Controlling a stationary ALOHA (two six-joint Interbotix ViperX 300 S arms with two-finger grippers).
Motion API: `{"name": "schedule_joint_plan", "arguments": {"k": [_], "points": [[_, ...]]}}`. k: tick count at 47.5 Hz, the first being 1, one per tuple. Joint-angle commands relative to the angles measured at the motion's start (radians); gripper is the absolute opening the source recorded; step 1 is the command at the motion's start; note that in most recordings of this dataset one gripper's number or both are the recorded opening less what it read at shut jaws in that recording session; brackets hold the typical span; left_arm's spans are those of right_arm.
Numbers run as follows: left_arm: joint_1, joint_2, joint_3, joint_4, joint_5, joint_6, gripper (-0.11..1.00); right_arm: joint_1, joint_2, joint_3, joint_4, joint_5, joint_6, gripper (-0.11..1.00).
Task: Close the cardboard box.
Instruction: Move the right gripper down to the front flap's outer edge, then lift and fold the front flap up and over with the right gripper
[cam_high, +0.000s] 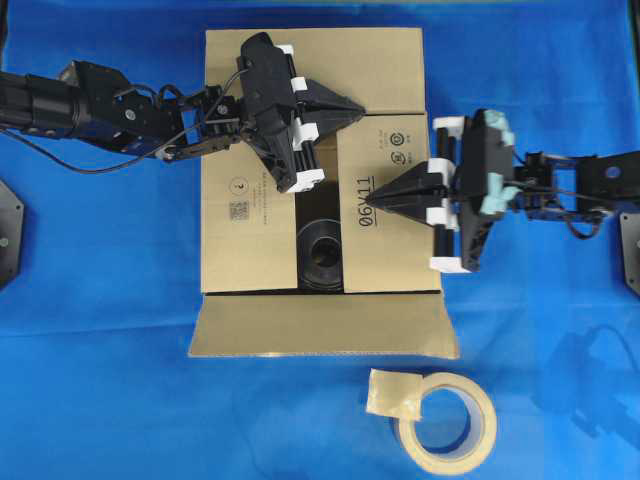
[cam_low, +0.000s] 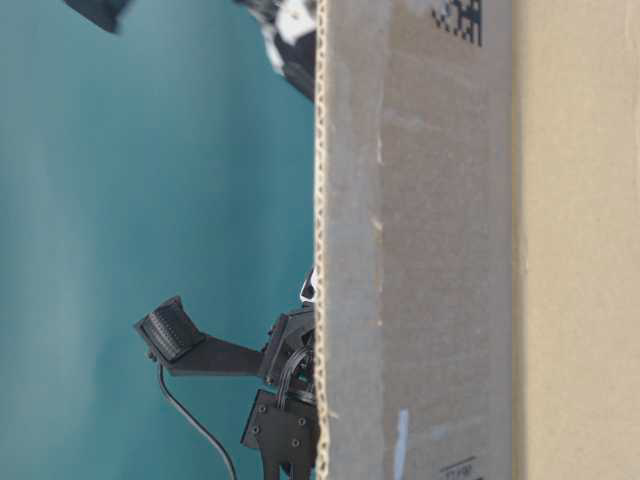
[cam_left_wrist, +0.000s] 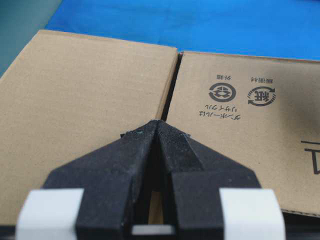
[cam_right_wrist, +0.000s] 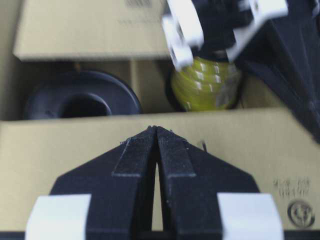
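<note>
**Three flaps down, the near one still out**

Overhead: the box (cam_high: 320, 160) sits mid-table on the blue cloth (cam_high: 100, 330). Far, left and right flaps are folded over; a dark gap between the side flaps shows a black round item (cam_high: 322, 255) inside. The near flap (cam_high: 322, 325) sticks out from the box's top edge, unfolded. The left gripper (cam_high: 358, 105) points right over the far flap, near the seam where it meets the right flap. The right gripper (cam_high: 372, 199) points left over the right flap's inner edge. Both have their jaws pressed together on nothing. A tape roll (cam_high: 445, 420) lies near the front, clear of the box.

Table level: a flap's corrugated edge (cam_low: 321, 240) fills the frame; part of an arm shows behind it. Part of the right gripper's jaws is visible at the top.

Left wrist: the jaws are clenched, tips at the seam; whether they touch the board I cannot tell.

Right wrist: the closed jaws sit over the right flap's edge, again with contact unclear. Beyond, the black item and a yellow roll (cam_right_wrist: 205, 82) lie in the box.

Handling, as a judgement: corrugated board is light and stiff but springs back at the creases, so flaps need holding down. The near flap is best caught by its free edge, lifted from underneath and pushed over.
</note>
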Motion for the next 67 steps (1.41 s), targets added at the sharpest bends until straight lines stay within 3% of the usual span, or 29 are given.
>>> {"name": "schedule_joint_plan", "arguments": {"k": [1,8,18,32,45,67], "points": [[0.005,-0.014,-0.006,0.0,-0.002,-0.003,0.0,0.029,-0.084,-0.018,0.003,0.018,0.002,0.0],[0.006,-0.014,-0.006,0.0,0.003,-0.005,0.0,0.092,-0.189,-0.014,0.003,0.052,0.002,0.0],[0.009,-0.014,-0.006,0.0,0.015,-0.005,0.0,0.258,-0.314,0.025,0.0,0.058,-0.006,0.0],[0.011,-0.014,-0.006,0.0,0.017,-0.008,0.0,0.437,-0.293,0.071,-0.006,0.086,-0.008,0.0],[0.011,-0.014,-0.005,0.0,0.017,-0.014,0.0,0.453,-0.192,0.095,0.0,0.044,-0.008,0.0],[0.011,-0.015,-0.005,-0.002,0.02,-0.017,0.0,0.448,-0.186,0.103,-0.003,0.023,-0.009,0.0]]}}
